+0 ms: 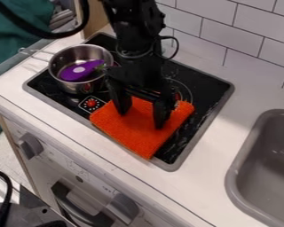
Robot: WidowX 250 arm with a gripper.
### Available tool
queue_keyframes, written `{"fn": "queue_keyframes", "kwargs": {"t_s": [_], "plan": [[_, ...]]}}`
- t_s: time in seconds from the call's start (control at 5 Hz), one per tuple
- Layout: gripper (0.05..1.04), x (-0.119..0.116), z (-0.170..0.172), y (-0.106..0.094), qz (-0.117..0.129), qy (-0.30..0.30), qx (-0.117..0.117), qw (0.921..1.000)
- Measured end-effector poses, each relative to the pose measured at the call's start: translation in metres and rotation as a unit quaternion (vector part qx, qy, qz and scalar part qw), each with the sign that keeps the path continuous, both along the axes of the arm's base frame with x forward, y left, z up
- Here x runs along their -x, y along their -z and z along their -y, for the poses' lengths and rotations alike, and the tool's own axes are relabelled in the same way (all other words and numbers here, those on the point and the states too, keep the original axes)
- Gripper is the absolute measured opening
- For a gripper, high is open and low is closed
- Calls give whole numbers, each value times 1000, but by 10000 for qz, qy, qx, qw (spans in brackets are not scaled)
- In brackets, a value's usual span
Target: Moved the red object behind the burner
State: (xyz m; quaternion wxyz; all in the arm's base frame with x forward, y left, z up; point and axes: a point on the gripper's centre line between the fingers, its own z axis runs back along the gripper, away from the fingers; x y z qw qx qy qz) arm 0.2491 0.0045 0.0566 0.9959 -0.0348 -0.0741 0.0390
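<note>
Broadly, bench: white top (245, 95), with a panelled front below it.
Wall: white rectangular tiles (227, 35) with dark grout, along the back.
Cooktop: black glossy panel (207, 91) with a grey rim, set into the bench.
Arm: black jointed robot arm (135, 26), coming in from the top edge over the cooktop.
Sink: grey rounded basin (274, 168), at right, apart from the cooktop.
Cloth: orange-red, folded, squarish fabric (132, 137), the task's thing; flat along the cooktop's front rim, beneath the gripper, its far side over the front part of the burner ring (191, 91).
Pot: round shiny metal pot (79, 55) on the cooktop's left part, wire handle pointing left.
Gripper: black, two-fingered (142, 119), pointing down, fingers spread wide, gripping nothing; whether the tips touch the cloth, I cannot tell.
Knobs: two grey ones (30, 145) on the bench front.
Eggplant: purple toy (88, 68), lying in the pot, green stem rightward.
Dial: small red-centred marking (91, 103), left of the cloth.
</note>
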Motion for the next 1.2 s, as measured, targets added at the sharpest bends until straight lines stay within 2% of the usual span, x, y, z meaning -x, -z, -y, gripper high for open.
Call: {"fn": "queue_keyframes", "kwargs": {"t_s": [0.2, 0.6, 0.8, 1.0, 1.2], "plan": [[1011, -4, -4, 10, 7, 28, -150, 9999], [1008, -7, 4, 21, -135, 409, -557, 9975], [1005, -21, 18, 20, -60, 624, -560, 9965], [1005, -40, 34, 17, -80, 557, -406, 9976], [1004, -69, 50, 11, 2, 242, -110, 9996]]}}
